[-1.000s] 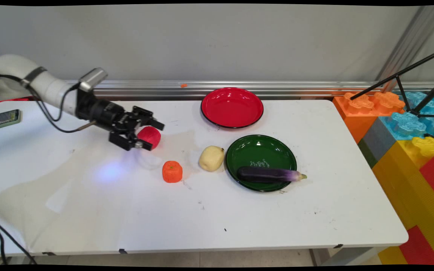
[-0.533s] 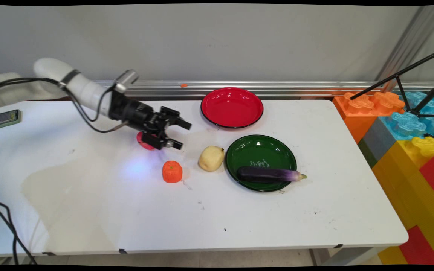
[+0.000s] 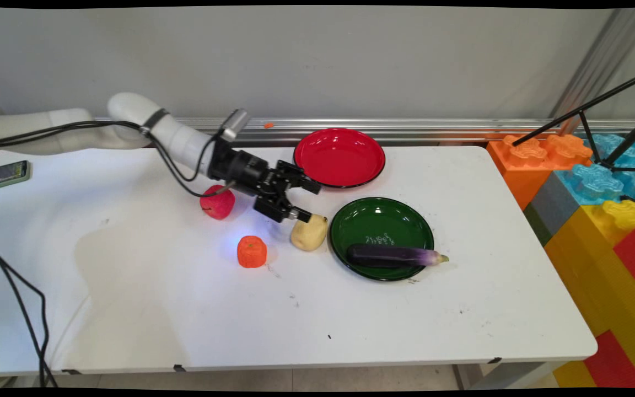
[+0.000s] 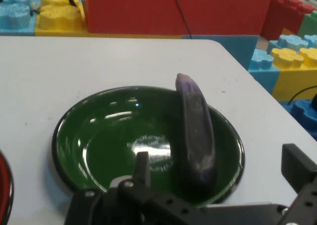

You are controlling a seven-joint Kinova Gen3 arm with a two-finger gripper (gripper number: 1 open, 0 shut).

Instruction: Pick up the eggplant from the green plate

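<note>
My gripper (image 3: 311, 203) is open and holds nothing. It hangs just over the back edge of a pale yellow pear (image 3: 309, 232), its lower finger close above it. A red apple (image 3: 218, 202) lies behind it to the left, and an orange fruit (image 3: 252, 251) sits at the front left. To the right is a green plate (image 3: 383, 218) with a purple eggplant (image 3: 392, 255) on its near side. In the hand view the gripper (image 4: 220, 170) points at the green plate (image 4: 99, 140) and the eggplant (image 4: 196, 131); the pear is out of that view.
A red plate (image 3: 339, 157) sits at the back of the table, just beyond the gripper. A phone (image 3: 3, 174) lies at the far left. Big coloured toy blocks (image 3: 598, 209) and a black tripod (image 3: 598, 127) stand off the table's right end.
The arm has swept right, from beside the red apple to above the pear. The apple stays on the table, uncovered. The gripper has stayed open.
</note>
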